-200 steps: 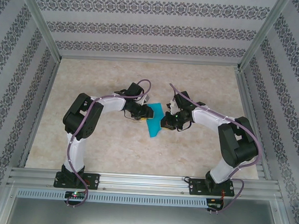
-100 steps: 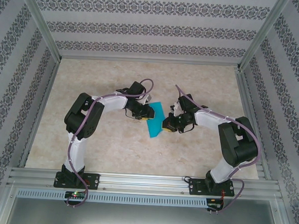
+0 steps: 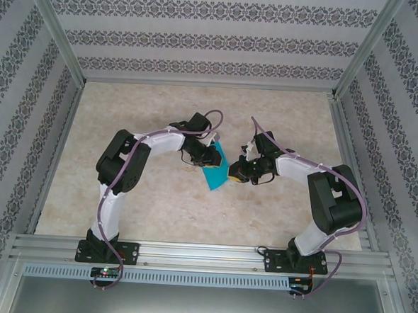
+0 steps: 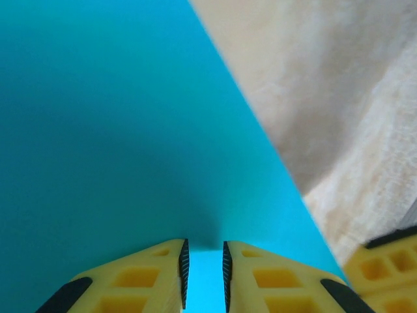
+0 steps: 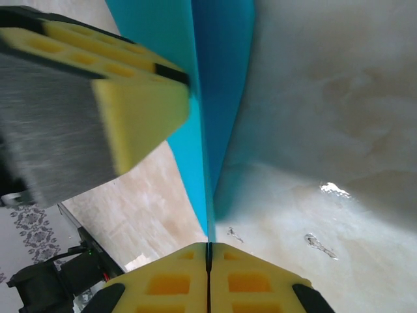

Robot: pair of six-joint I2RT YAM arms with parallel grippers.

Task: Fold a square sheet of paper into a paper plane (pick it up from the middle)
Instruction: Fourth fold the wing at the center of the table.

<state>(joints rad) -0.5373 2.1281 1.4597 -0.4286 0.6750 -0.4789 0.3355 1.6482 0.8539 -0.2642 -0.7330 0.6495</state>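
- Worktop (image 3: 121, 201): at its middle stood the folded, plain turquoise sheet of paper (image 3: 214, 172), its long axis running from far to near.
- Right gripper (image 5: 208, 249) was clamped on the sheet's edge.
- Left gripper (image 4: 203, 246) had its jaws narrowly apart.

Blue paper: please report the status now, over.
Right claw shut on edge of blue paper. Left claw narrowly open against the paper. Paper folded, upright between them. Nothing in the way.

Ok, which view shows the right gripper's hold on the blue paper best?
Right wrist: the right gripper is shut on the edge of the paper, with the fold running away from it. Left wrist shows the paper's broad face; top external shows a small blue shape between the arms.
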